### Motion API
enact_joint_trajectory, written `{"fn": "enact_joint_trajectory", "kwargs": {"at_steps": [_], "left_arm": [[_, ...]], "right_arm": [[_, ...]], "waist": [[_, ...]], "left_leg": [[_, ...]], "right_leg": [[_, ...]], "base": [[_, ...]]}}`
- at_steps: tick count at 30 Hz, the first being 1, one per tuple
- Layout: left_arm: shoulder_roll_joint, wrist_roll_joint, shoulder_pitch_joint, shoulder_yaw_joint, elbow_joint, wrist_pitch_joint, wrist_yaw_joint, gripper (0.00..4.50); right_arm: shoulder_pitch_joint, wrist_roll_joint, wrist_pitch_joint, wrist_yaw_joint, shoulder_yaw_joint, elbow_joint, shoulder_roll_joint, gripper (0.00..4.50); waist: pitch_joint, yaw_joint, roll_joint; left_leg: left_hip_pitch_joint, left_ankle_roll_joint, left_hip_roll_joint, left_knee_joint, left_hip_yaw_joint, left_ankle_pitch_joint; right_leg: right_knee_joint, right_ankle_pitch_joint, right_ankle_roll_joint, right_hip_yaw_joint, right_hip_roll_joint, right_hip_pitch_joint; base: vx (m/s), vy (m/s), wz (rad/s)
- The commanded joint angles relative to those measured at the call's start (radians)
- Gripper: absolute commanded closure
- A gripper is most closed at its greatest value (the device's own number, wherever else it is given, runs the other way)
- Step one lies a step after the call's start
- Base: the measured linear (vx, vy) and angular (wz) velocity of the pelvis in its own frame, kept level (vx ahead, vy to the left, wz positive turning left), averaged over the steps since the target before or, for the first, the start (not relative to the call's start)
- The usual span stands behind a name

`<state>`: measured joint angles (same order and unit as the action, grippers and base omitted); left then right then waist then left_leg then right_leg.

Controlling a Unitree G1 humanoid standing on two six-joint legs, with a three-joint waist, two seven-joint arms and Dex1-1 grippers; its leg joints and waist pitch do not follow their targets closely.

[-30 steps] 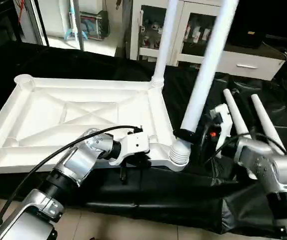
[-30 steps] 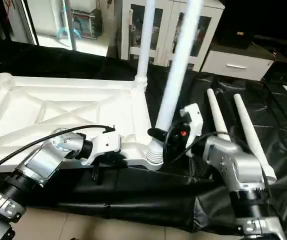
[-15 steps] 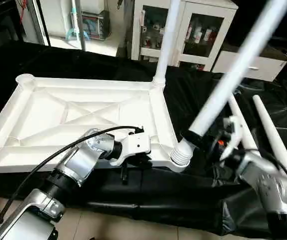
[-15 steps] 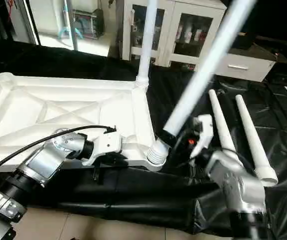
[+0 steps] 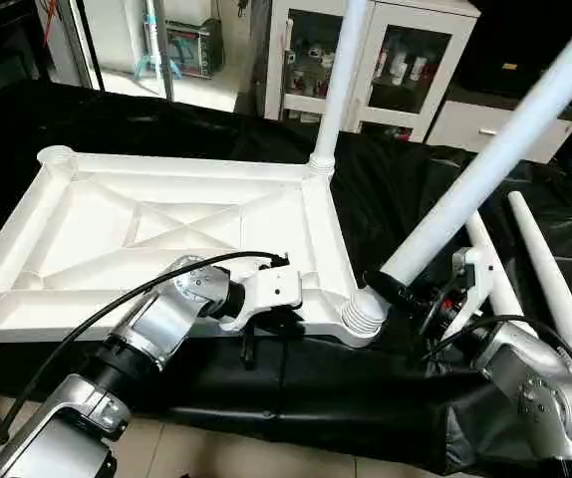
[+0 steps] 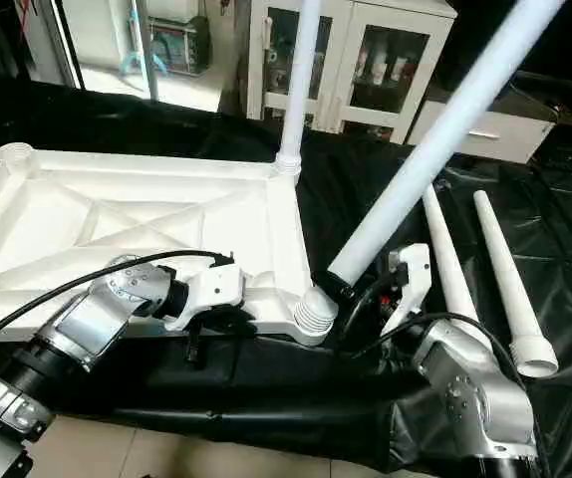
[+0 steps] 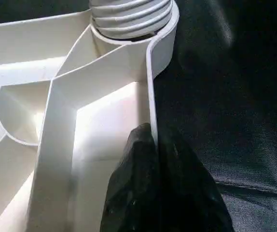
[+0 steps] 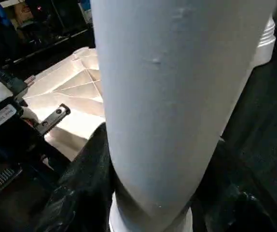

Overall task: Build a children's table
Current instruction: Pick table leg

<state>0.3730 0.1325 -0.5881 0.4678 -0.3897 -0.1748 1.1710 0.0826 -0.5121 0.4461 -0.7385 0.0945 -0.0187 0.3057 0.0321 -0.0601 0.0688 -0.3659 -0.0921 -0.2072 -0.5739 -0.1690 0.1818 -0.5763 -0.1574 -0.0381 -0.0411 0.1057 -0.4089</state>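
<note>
1. I see the white tabletop (image 5: 166,239) lying upside down on the bench (image 5: 386,199), its X-ribbed underside facing up.
2. The bench is draped in wrinkled black sheeting that hangs over the near edge.
3. One leg (image 5: 338,80) stands upright in the far right corner socket.
4. A second leg (image 5: 495,159) sits in the near right socket (image 5: 363,315) and tilts steeply to the right.
5. My left pincer (image 7: 150,193) is closed on the tabletop's near rim, beside that socket.
6. My right pincer (image 5: 406,291) grips the tilted leg just above the socket.
7. Two loose legs (image 6: 500,274) lie side by side on the sheeting to the right.
8. Beyond the bench stands a white glass-door cabinet (image 5: 386,60); pale tile floor (image 5: 216,448) shows below the near edge.
</note>
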Motion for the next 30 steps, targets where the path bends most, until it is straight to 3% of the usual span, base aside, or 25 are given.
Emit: {"fn": "enact_joint_trajectory", "kwargs": {"at_steps": [1, 5, 10, 16, 20, 24, 30], "left_arm": [[0.004, 0.038, -0.001, 0.028, -0.028, -0.001, -0.016, 4.50], [0.004, 0.037, -0.002, 0.028, -0.030, -0.001, -0.018, 4.50], [0.005, 0.039, -0.003, 0.030, -0.030, -0.001, -0.018, 4.50], [0.004, 0.041, -0.005, 0.033, -0.030, -0.004, -0.017, 4.50], [0.004, 0.041, -0.006, 0.034, -0.030, -0.005, -0.016, 4.50], [0.003, 0.040, -0.007, 0.034, -0.030, -0.006, -0.016, 4.50], [0.002, 0.038, -0.007, 0.035, -0.029, -0.006, -0.017, 4.50]], "right_arm": [[-0.058, 0.051, 0.032, 0.000, -0.052, 0.053, 0.000, 2.65], [-0.087, 0.052, -0.006, 0.005, -0.059, 0.042, -0.015, 2.65], [-0.104, 0.099, -0.016, -0.002, -0.114, 0.037, 0.010, 2.65], [-0.099, 0.184, 0.029, -0.035, -0.214, 0.032, 0.102, 2.65], [-0.089, 0.193, 0.046, -0.049, -0.235, 0.023, 0.125, 2.65], [-0.046, 0.198, 0.081, -0.069, -0.266, 0.017, 0.163, 2.65], [0.000, 0.189, 0.104, -0.065, -0.277, 0.024, 0.179, 2.65]], "waist": [[-0.027, 0.009, -0.016], [-0.024, 0.011, -0.018], [-0.021, 0.015, -0.019], [-0.018, 0.016, -0.017], [-0.019, 0.018, -0.016], [-0.022, 0.022, -0.015], [-0.022, 0.026, -0.012]], "left_leg": [[0.009, -0.029, -0.017, 0.092, 0.004, 0.477], [0.009, -0.030, -0.017, 0.094, 0.007, 0.507], [0.008, -0.030, -0.016, 0.096, 0.010, 0.526], [0.009, -0.025, -0.017, 0.098, 0.010, 0.525], [0.010, -0.022, -0.018, 0.099, 0.010, 0.518], [0.010, -0.031, -0.019, 0.102, 0.011, 0.513], [0.012, -0.031, -0.019, 0.101, 0.011, 0.526]], "right_leg": [[0.086, -0.463, 0.112, 0.020, 0.021, 0.013], [0.091, -0.503, 0.101, 0.019, 0.022, 0.010], [0.097, -0.544, 0.083, 0.018, 0.022, 0.008], [0.103, -0.578, 0.068, 0.017, 0.021, 0.006], [0.104, -0.574, 0.067, 0.019, 0.022, 0.007], [0.100, -0.513, 0.085, 0.020, 0.018, 0.010], [0.104, -0.545, 0.081, 0.021, 0.021, 0.007]], "base": [[0.000, 0.000, 0.00], [0.000, 0.000, 0.00], [0.000, 0.000, 0.00], [0.000, 0.000, 0.00], [0.000, 0.000, 0.00], [0.000, 0.000, 0.00], [0.000, 0.000, 0.00]]}}
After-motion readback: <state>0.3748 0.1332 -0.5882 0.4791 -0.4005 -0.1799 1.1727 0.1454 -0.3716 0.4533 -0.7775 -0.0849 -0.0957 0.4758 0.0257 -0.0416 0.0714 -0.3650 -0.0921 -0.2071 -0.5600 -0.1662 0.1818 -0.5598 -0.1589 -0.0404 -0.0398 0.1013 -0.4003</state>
